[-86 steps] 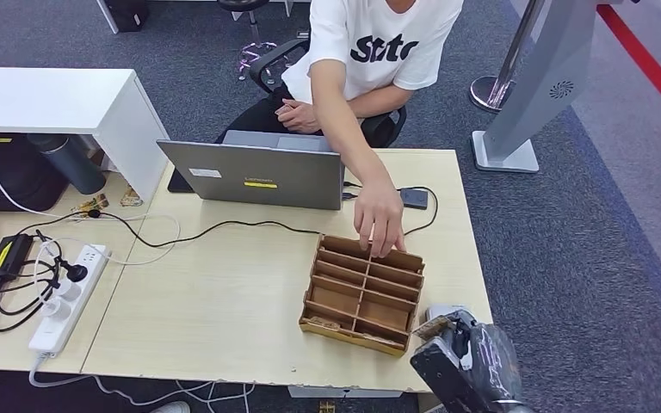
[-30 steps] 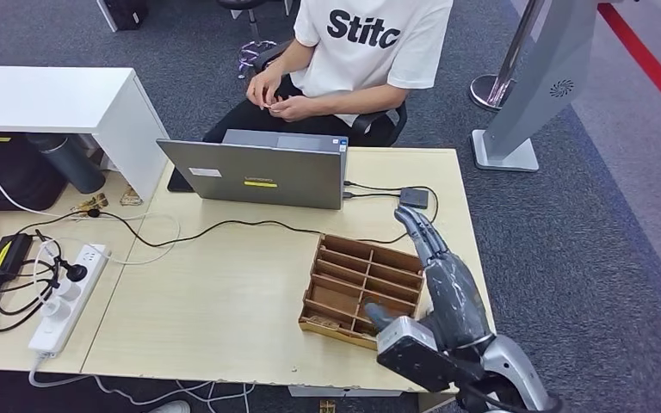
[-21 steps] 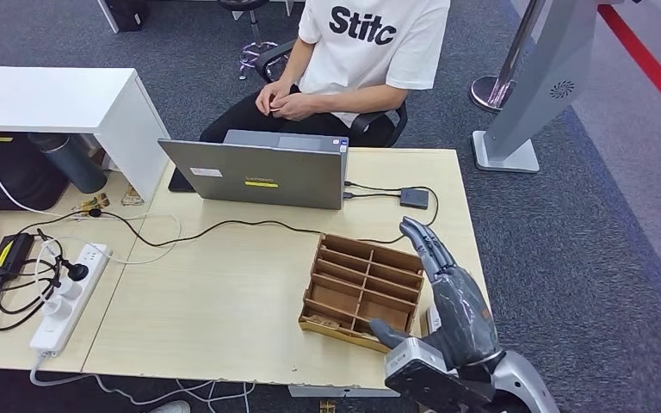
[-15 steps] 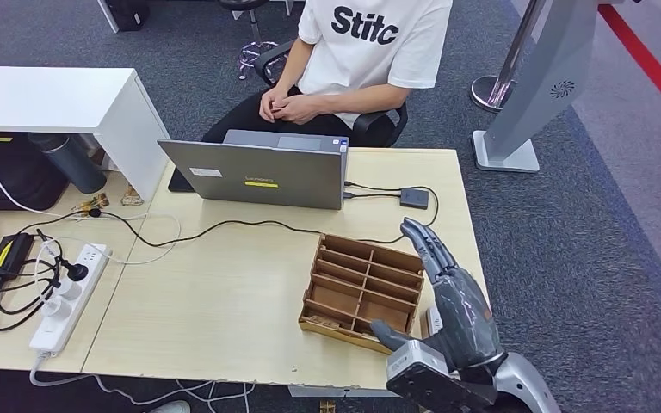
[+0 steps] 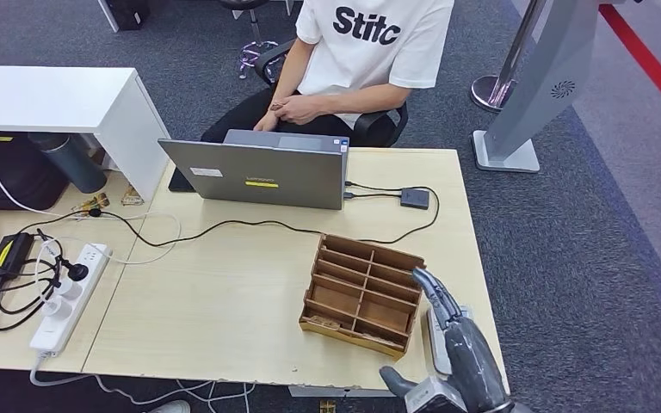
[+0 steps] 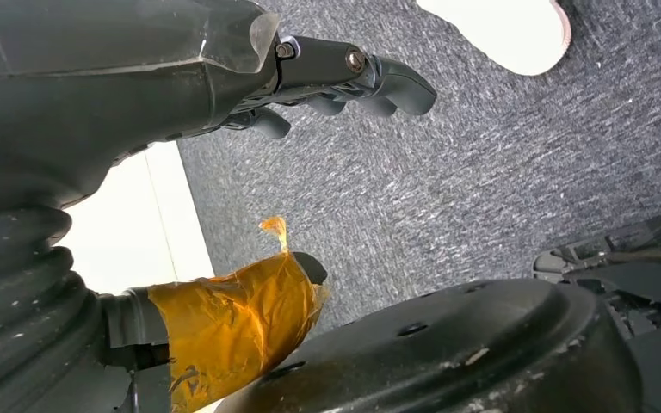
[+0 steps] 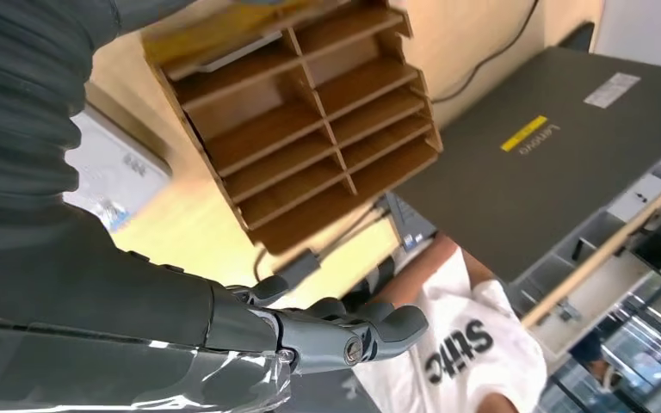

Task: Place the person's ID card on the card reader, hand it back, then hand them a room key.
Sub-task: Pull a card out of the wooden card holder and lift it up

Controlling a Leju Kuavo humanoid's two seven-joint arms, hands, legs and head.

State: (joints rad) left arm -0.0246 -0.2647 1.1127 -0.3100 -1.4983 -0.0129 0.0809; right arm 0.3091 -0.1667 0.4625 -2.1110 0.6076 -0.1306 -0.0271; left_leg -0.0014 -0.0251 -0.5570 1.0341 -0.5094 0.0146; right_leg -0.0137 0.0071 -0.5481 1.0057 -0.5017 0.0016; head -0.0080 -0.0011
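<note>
A wooden divided box (image 5: 363,292) stands on the right part of the desk, with a pale card (image 5: 328,323) lying in its near-left slot. My right hand (image 5: 453,354) hovers at the desk's near right corner beside the box, fingers stretched out and holding nothing; the right wrist view shows the right hand (image 7: 327,331) in front of the box (image 7: 310,120). A white flat item (image 5: 435,324) lies partly under that hand. A small black device (image 5: 414,198) on a cable sits at the far right. My left hand (image 6: 250,77) hangs over the carpet, empty.
A person in a white shirt (image 5: 366,47) sits behind the grey laptop (image 5: 262,172), hands together in the lap. Cables and a white power strip (image 5: 64,297) lie on the left of the desk (image 5: 224,292). A grey stand (image 5: 525,95) rises on the right.
The person's arm left the wooden box and returned to the lap. My right hand reached out beside the box, then drew back to the desk's near edge.
</note>
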